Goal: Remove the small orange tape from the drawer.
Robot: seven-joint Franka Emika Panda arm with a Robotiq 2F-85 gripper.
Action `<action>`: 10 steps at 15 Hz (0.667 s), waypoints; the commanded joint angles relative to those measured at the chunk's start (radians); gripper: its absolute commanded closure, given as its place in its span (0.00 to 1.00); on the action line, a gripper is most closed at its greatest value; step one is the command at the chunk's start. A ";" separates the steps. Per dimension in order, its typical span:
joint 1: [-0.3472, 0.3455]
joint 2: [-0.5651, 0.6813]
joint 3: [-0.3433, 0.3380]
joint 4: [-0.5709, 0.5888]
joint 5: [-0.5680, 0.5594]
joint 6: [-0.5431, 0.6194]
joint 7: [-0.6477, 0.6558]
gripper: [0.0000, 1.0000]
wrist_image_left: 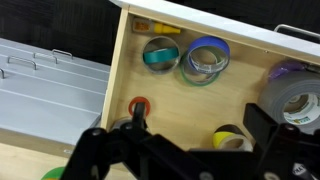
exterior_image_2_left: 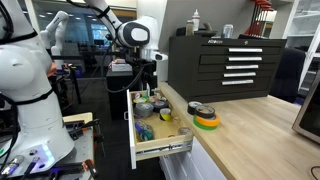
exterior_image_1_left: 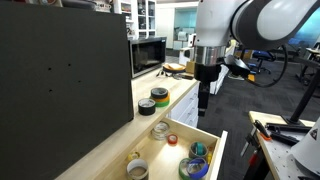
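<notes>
The small orange tape (wrist_image_left: 138, 104) lies flat on the pale wood floor of the open drawer (wrist_image_left: 125, 70), near its left wall in the wrist view. It also shows as a small red ring in an exterior view (exterior_image_1_left: 172, 140). My gripper (wrist_image_left: 200, 125) hangs above the drawer, open and empty, and its left finger tip is right beside the orange ring in the wrist view. In both exterior views the gripper (exterior_image_1_left: 204, 95) (exterior_image_2_left: 143, 85) is well above the drawer (exterior_image_1_left: 222, 150) (exterior_image_2_left: 165, 150), pointing down.
The drawer also holds a teal roll (wrist_image_left: 160, 52), a blue and clear roll (wrist_image_left: 206, 60), a large grey roll (wrist_image_left: 295, 100) and a yellow-black roll (wrist_image_left: 232, 138). A black roll (exterior_image_1_left: 160, 96) and a green roll (exterior_image_1_left: 163, 102) sit on the counter. A black cabinet (exterior_image_1_left: 65, 80) stands beside them.
</notes>
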State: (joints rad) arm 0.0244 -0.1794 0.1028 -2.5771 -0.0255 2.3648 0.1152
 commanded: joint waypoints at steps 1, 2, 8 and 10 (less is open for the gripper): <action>0.007 0.118 -0.015 0.014 0.006 0.069 0.004 0.00; 0.007 0.146 -0.017 0.017 0.000 0.093 0.012 0.00; 0.008 0.316 -0.038 0.043 -0.022 0.280 0.017 0.00; 0.006 0.367 -0.055 0.047 -0.027 0.352 0.003 0.00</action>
State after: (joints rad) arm 0.0243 0.1144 0.0773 -2.5534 -0.0305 2.6348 0.1155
